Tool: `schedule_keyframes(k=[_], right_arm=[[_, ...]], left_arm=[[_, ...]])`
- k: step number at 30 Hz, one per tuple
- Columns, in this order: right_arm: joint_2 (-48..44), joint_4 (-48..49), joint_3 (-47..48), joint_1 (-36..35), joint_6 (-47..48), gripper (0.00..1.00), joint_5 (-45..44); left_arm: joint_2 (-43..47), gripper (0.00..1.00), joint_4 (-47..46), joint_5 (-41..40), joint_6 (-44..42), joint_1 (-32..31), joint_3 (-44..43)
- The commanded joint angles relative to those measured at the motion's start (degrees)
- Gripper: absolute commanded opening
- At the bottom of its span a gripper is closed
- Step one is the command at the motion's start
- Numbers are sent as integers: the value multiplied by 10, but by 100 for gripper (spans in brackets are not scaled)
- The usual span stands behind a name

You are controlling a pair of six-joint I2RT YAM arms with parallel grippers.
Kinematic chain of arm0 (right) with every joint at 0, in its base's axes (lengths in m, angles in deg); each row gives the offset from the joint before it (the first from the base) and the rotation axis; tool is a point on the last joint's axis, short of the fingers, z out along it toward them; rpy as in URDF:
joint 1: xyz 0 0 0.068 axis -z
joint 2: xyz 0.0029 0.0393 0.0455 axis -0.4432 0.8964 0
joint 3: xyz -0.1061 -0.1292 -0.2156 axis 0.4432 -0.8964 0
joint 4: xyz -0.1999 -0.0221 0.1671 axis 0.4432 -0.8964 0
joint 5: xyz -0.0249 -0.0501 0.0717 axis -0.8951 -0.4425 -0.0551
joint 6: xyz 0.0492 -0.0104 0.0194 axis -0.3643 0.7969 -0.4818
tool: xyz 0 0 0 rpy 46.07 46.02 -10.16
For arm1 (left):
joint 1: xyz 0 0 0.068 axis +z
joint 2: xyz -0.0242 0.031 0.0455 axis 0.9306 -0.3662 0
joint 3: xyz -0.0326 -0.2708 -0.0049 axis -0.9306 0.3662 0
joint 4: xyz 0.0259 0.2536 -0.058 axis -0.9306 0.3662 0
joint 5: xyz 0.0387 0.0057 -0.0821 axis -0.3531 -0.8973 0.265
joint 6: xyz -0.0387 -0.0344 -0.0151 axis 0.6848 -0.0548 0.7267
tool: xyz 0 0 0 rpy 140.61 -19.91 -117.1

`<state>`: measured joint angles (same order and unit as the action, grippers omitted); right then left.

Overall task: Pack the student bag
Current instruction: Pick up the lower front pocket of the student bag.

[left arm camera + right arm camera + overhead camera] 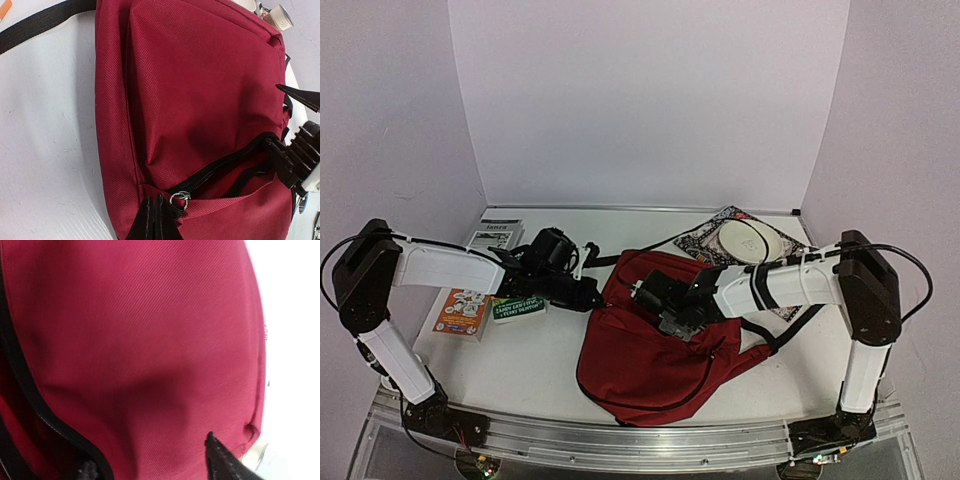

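Two left fingers (147,222) (together) at bag (200,100)

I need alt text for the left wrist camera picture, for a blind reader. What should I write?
A dark red fabric backpack fills the picture, its black zipper partly open. The left gripper sits closed beside the metal zipper ring; a black strap lies on the white table.

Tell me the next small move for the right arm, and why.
Probably draw the right gripper slightly away from the left gripper to widen the opening. The student bag's zipper is only partly open, the left gripper looks pinched at its end beside the pull ring, and the right sits at the gap.
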<state>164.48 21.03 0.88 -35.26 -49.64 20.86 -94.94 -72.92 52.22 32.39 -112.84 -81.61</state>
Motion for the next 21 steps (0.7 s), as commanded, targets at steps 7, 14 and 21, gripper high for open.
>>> schedule_keyframes(k=[7, 14, 21], right_arm=[[-110, 129, -55, -5, 2, 22, -41], [-145, 165, -80, -5, -20, 0, -5], [-206, 259, -150, -5, -41, 0, 16]], left_arm=[[16, 0, -21, 11, -4, -2, 3], [23, 7, -20, -3, 3, -2, 0], [42, 30, 16, -50, -8, 11, -34]])
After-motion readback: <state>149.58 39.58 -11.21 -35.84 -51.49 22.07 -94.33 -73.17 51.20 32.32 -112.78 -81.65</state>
